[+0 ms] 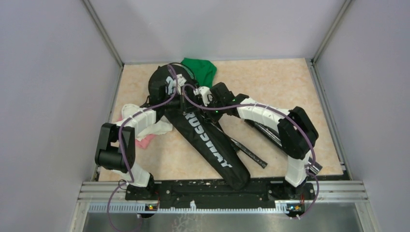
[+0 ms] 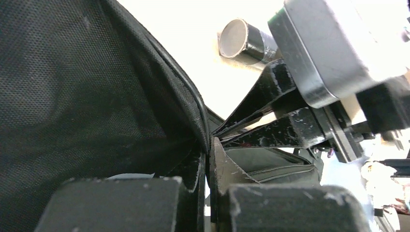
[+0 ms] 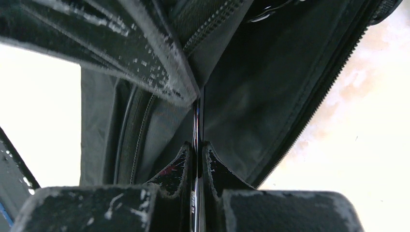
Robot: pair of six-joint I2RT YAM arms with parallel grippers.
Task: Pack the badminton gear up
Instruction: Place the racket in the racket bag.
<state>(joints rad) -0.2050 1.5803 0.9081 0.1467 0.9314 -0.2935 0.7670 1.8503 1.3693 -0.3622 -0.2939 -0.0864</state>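
Note:
The black "CROSSWAY" racket bag (image 1: 209, 141) lies slantwise on the table, its wide head end at the far left. Both grippers meet at that head end. My left gripper (image 1: 172, 86) (image 2: 209, 147) is shut on the bag's piped edge, with the mesh-textured flap (image 2: 72, 87) filling its view. My right gripper (image 1: 192, 92) (image 3: 197, 147) is shut on a thin glossy racket shaft (image 3: 197, 121) that runs into the bag's open zippered mouth (image 3: 251, 87). The black tube (image 2: 240, 41) lies behind, its closed end showing. No shuttlecocks show.
A green cloth (image 1: 200, 70) lies at the far edge behind the bag's head. White and pink cloths (image 1: 147, 128) sit under the left arm. A long black piece (image 1: 250, 154) lies on the table right of the bag, under the right arm.

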